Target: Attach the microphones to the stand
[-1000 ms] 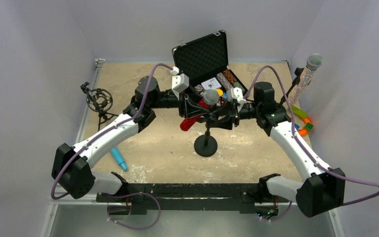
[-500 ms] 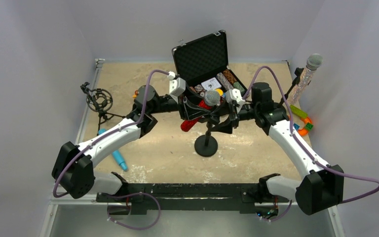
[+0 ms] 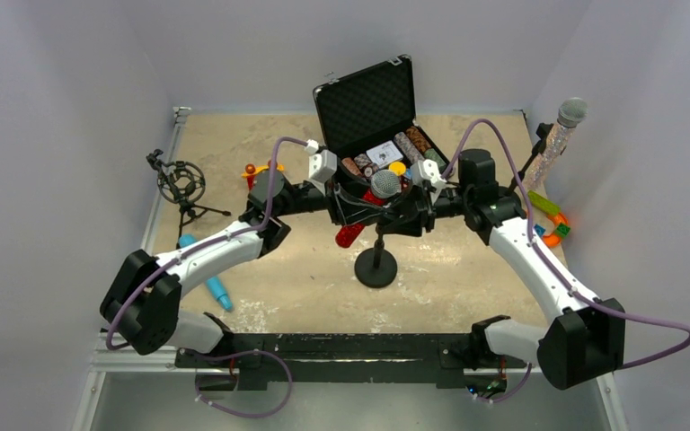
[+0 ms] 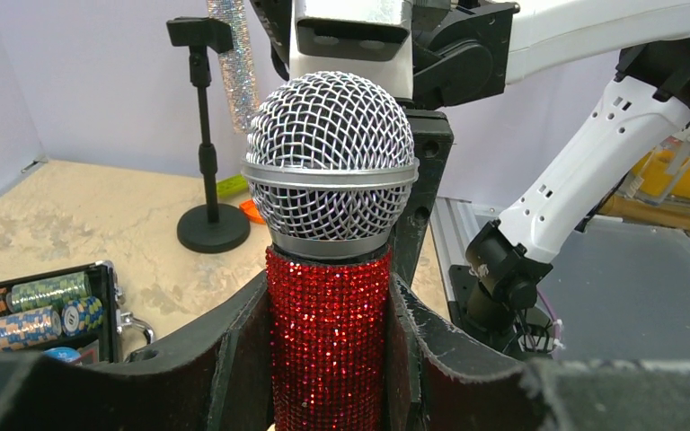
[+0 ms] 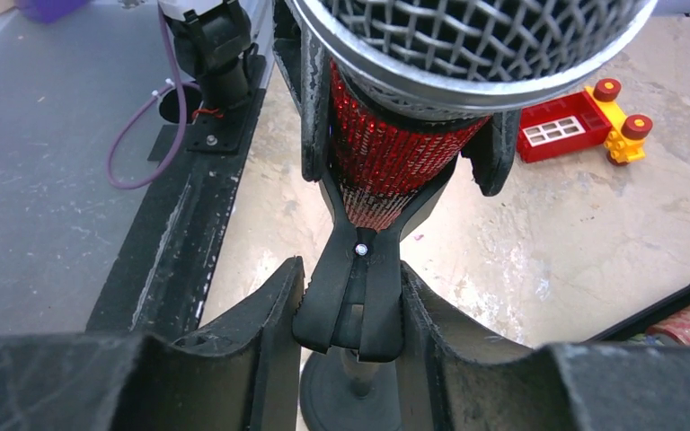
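My left gripper (image 3: 365, 206) is shut on the red glitter microphone (image 4: 328, 341), its grey mesh head (image 3: 384, 184) up and its red tail (image 3: 349, 236) slanting down left. My right gripper (image 5: 350, 314) is shut on the handles of the black clip (image 5: 357, 292) atop the stand (image 3: 376, 267). The clip's upper arms flank the red body (image 5: 382, 171). The silver glitter microphone (image 3: 559, 135) sits in another stand at the back right. The light-blue microphone (image 3: 208, 280) lies on the table at the left.
An open black case (image 3: 368, 103) with poker chips stands just behind the grippers. A shock-mount stand (image 3: 178, 184) is at the far left. A red and yellow toy (image 5: 575, 126) lies left of the case, coloured blocks (image 3: 552, 224) at the right wall.
My left gripper has barely moved, still holding the red microphone at the clip. My right gripper has stayed at the clip on the stand.
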Robot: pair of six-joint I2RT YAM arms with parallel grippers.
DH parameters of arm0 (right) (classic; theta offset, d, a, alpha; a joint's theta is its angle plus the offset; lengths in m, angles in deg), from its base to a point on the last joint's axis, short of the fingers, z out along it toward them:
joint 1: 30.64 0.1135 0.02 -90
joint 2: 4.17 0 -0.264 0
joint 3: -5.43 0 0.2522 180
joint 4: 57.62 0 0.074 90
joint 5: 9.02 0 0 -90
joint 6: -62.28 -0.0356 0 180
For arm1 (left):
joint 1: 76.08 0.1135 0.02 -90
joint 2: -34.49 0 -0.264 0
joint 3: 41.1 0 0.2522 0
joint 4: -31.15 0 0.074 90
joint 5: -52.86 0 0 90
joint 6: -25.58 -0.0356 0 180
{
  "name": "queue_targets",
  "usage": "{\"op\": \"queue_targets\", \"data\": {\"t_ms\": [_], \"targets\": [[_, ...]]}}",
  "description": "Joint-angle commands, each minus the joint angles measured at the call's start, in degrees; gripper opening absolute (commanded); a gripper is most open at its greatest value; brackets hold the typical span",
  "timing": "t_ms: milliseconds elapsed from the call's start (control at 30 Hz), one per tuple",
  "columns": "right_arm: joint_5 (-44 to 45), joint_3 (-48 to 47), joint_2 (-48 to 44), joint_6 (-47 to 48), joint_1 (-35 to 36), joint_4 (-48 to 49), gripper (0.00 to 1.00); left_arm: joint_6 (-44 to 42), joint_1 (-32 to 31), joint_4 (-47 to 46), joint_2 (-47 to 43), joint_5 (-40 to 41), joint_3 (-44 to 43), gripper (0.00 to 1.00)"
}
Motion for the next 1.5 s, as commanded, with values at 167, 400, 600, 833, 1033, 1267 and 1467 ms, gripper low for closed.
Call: {"op": "queue_targets", "data": {"t_ms": [167, 400, 600, 833, 1033, 1267, 1467], "targets": [[-4.2, -0.2, 1.6, -5.3, 0.5, 1.6, 0.00, 3.1, -0.5, -16.1, 2.1, 6.6, 2.3, 0.00], [-5.6, -0.3, 2.7, -7.0, 0.5, 2.4, 0.00, 5.6, -1.2, -23.6, 4.6, 11.8, 2.9, 0.00], [-5.0, -0.7, 2.8, -7.3, 0.5, 2.3, 0.02, 6.9, -2.3, -27.4, 5.9, 13.7, 2.6, 0.00], [-4.3, -1.4, 2.1, -5.1, 0.5, -0.1, 0.50, 5.4, -2.3, -24.8, 4.8, 12.3, 3.0, 0.00], [-3.8, -1.3, 1.6, -3.0, 0.5, -1.6, 0.70, 4.4, -2.4, -24.6, 4.8, 12.2, 3.4, 0.00], [-3.2, -1.7, 1.6, -3.8, 0.3, -1.6, 0.67, 3.7, -2.4, -24.4, 4.7, 11.9, 3.3, 0.00], [-3.7, -2.2, 1.4, -4.1, -1.2, -1.8, 0.68, 3.5, -2.4, -24.8, 4.9, 11.1, 3.5, 0.00]]}}
